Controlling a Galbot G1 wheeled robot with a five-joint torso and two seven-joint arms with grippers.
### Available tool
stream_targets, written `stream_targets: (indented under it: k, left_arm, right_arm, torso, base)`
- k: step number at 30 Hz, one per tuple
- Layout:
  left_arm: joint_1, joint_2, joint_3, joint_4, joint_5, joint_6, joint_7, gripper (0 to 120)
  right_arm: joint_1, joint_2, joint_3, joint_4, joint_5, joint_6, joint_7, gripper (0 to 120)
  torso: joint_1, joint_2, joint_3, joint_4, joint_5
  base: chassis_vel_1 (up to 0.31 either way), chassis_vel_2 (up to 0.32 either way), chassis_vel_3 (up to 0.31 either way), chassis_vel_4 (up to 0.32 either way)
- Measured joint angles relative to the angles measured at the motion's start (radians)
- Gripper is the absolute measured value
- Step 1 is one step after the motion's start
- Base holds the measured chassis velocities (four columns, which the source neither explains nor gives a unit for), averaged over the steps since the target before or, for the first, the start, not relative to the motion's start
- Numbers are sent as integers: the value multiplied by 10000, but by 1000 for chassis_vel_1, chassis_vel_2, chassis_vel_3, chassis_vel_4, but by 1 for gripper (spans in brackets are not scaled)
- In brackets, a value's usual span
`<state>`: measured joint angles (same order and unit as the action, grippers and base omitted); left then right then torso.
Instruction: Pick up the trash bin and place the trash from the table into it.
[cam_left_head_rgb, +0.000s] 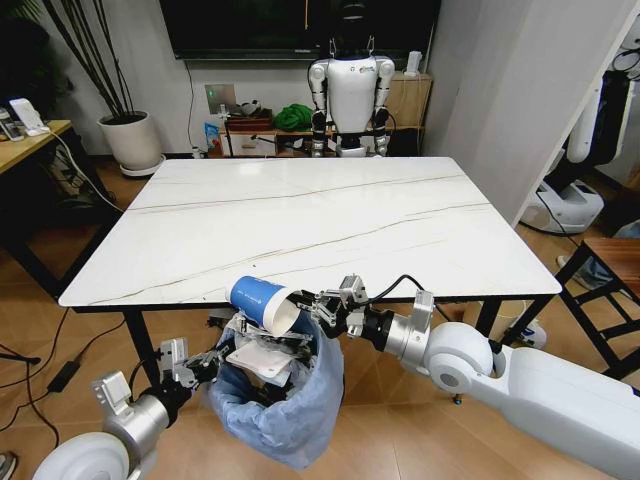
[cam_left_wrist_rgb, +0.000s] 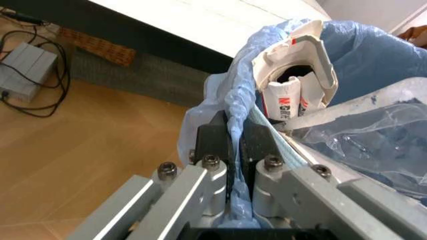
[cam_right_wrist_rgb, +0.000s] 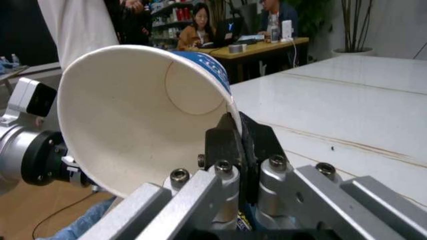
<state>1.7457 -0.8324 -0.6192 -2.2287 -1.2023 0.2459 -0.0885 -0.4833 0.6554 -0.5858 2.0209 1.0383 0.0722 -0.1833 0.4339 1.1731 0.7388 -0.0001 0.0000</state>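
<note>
In the head view the white marble-look table fills the middle, its top bare of litter. Below its near edge, at about 6 o'clock, hangs the trash bin, lined with a crinkled light-blue plastic bag and held off the wooden floor.

The left gripper reaches in from 7 o'clock and is clamped on the bin's rim. In the left wrist view its black fingers pinch a fold of the blue bag and the rim between them, closed tight. Inside the bin lie a torn white carton with red print and a piece of clear plastic wrap.

The right gripper comes in from 4 o'clock and grips the blue-white paper cup by its rim, directly above the bin's mouth. The cup lies tilted on its side, its open end facing the right arm. In the right wrist view the black fingers are pressed together on the cup's wall, one inside and one outside.
</note>
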Motion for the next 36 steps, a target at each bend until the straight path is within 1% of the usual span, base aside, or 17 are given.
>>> stream_targets:
  k: [5, 7, 11, 12, 13, 14, 17, 19, 21, 23, 29, 30, 31, 32, 33, 34, 36]
  left_arm:
    - [4, -1, -4, -4, 0, 0, -1, 0]
    - [15, 0, -22, -17, -1, 0, -1, 0]
    - [17, 32, -64, -22, -20, 0, -8, 0]
    - [12, 29, -67, -24, -28, 0, -12, 0]
    - [12, 29, -67, -24, -28, 0, -12, 0]
    - [12, 20, -67, -26, -28, 0, -15, 0]
    - [18, 9, -69, -27, -29, 0, -20, 0]
    - [18, 9, -71, -27, -28, 0, -21, 0]
    - [16, 8, -79, -31, -30, 0, -22, 0]
    - [16, -2, -82, -32, -31, 0, -23, 0]
    - [17, -15, -99, -32, -29, -2, -28, 0]
    - [24, -23, -102, -32, -25, -2, -28, 0]
    - [33, -31, -105, -32, -19, -3, -28, 0]
    - [46, -42, -109, -33, -9, -3, -28, 0]
    - [72, -72, -128, -35, 8, -3, -25, 0]
    - [72, -72, -128, -35, 8, -3, -25, 0]
    - [134, -134, -186, -67, 30, -5, -23, 0]
  right_arm:
    - [-14, -24, 35, 0, -39, 29, -35, 0]
    - [-47, -55, 55, -6, -55, 53, -75, 3]
    - [-69, -98, 90, -12, -74, 75, -151, 15]
    - [-71, -107, 98, -14, -79, 77, -184, 22]
    - [-71, -107, 98, -14, -79, 77, -184, 22]
    - [-75, -113, 102, -14, -80, 80, -201, 26]
    - [-103, -144, 115, -15, -89, 118, -261, 39]
    - [-106, -150, 115, -17, -93, 126, -276, 40]
    - [-115, -174, 116, -19, -96, 140, -323, 46]
    - [-117, -185, 115, -20, -97, 144, -358, 49]
    - [-124, -220, 134, -4, -96, 185, -371, 50]
    - [-152, -215, 219, 6, -98, 221, -322, 53]
    - [-182, -201, 319, 6, -99, 242, -263, 58]
    - [-230, -173, 490, -8, -99, 257, -183, 60]
    - [-376, -118, 991, -64, -82, 179, -64, 67]
    - [-376, -118, 991, -64, -82, 179, -64, 67]
    - [-526, -98, 1668, -239, -70, -9, 8, 75]
  torso:
    - [0, 0, 0, 0, 0]
    - [0, 0, 0, 0, 0]
    - [0, 0, 0, 0, 1]
    - [0, 0, 0, 0, 1]
    - [0, 0, 0, 0, 1]
    - [0, 0, 0, 0, 0]
    - [0, 0, 0, 0, 1]
    - [0, 0, 0, 0, 1]
    - [0, 0, 0, 0, 0]
    - [0, 0, 0, 0, 1]
    - [0, 1, 0, 0, 0]
    - [0, 0, 0, 0, 1]
    - [0, 0, 0, 0, 0]
    - [0, 0, 0, 0, 1]
    - [0, 0, 0, 2, 2]
    - [0, 0, 0, 2, 2]
    - [0, 1, 0, 0, 0]
  base:
    - [0, 0, 0, 0]
    - [0, 0, 0, 0]
    - [0, 0, 0, 0]
    - [0, 0, 0, 0]
    - [0, 0, 0, 0]
    - [0, 0, 0, 0]
    - [0, 0, 0, 0]
    - [0, 0, 0, 0]
    - [0, 0, 0, 0]
    - [0, 0, 0, 0]
    - [0, 0, 0, 0]
    - [0, 0, 0, 0]
    - [0, 0, 0, 0]
    - [0, 0, 0, 0]
    - [0, 0, 0, 0]
    - [0, 0, 0, 0]
    - [0, 0, 0, 0]
